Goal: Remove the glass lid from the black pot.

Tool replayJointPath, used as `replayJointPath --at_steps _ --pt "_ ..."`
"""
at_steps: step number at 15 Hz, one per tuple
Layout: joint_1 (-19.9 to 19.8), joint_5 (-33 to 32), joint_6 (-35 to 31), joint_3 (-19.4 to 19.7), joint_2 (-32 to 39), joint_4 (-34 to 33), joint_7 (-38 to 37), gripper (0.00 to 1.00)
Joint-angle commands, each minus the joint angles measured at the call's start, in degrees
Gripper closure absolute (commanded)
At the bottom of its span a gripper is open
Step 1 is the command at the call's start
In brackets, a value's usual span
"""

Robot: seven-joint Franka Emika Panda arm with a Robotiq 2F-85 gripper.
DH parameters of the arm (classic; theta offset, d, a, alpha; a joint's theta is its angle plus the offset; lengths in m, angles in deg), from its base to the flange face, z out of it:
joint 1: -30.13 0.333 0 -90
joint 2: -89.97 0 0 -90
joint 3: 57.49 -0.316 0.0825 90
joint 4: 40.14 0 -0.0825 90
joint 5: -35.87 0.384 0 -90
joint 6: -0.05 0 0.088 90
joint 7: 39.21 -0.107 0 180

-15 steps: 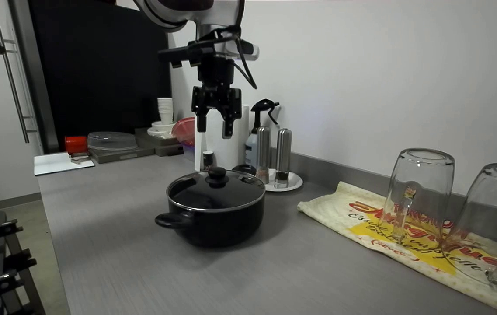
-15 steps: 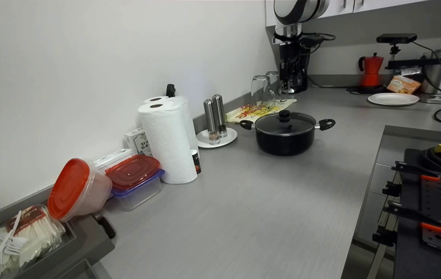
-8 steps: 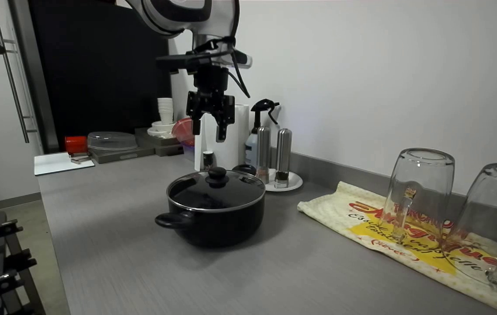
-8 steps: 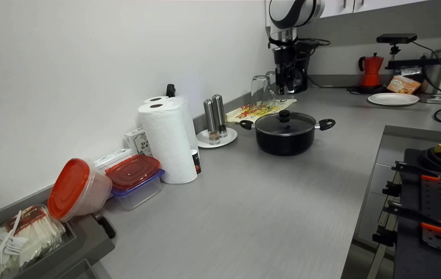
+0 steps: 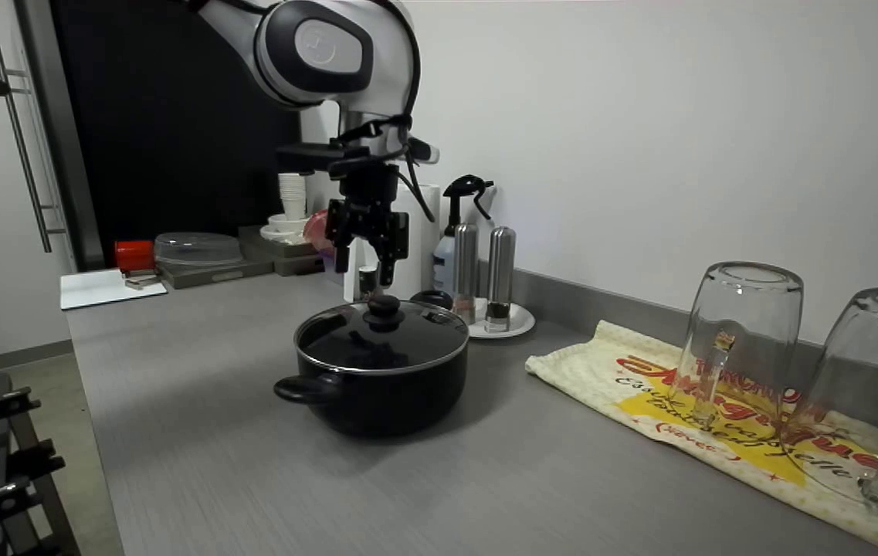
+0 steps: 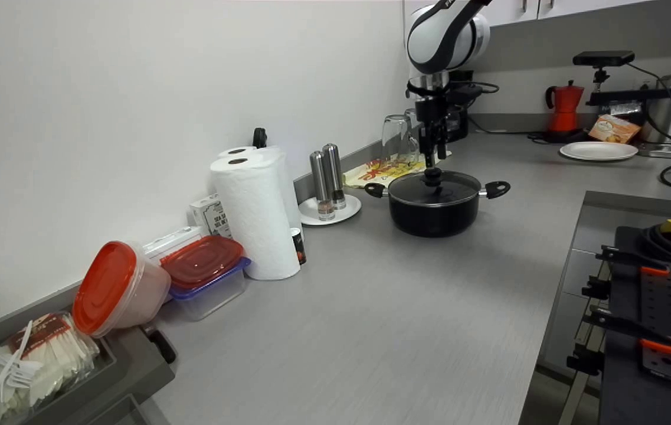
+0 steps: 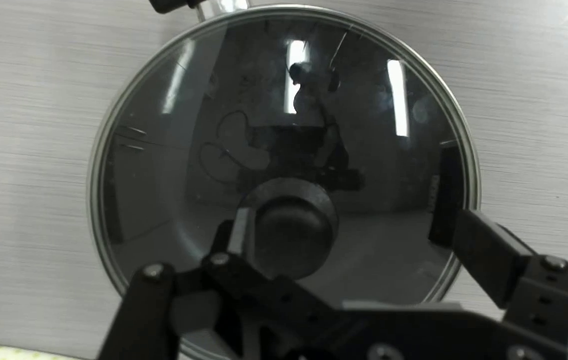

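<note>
The black pot (image 5: 400,405) stands on the grey counter, also in an exterior view (image 6: 432,219). The glass lid (image 5: 415,347) lies flat on it, with a metal rim and a black centre knob (image 5: 384,309). The lid fills much of the wrist view (image 7: 378,170). My gripper (image 5: 364,268) points down, open and empty, above the lid. In an exterior view the gripper (image 6: 436,156) appears close over the knob. In the wrist view the knob (image 7: 291,235) lies between the fingers of the gripper (image 7: 356,232), much nearer the left finger; contact cannot be told.
Two upturned glass mugs (image 5: 744,347) stand on a printed towel (image 5: 601,363) by the wall. Two steel mills (image 5: 500,270) stand on a white plate (image 6: 348,217) near the pot. Paper towel rolls (image 6: 258,218) and plastic containers (image 6: 208,295) line the wall.
My gripper has moved down towards the lid, and a little to the left in an exterior view. It stays open. The pot and lid have not moved.
</note>
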Motion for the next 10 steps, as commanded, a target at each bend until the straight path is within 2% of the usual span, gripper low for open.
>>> replayJointPath --at_steps 1,10 --pt "-0.1 -0.7 -2.4 -0.2 1.7 -0.3 0.1 0.0" --pt "0.2 -2.6 -6.3 0.1 4.2 -1.6 -0.6 0.0"
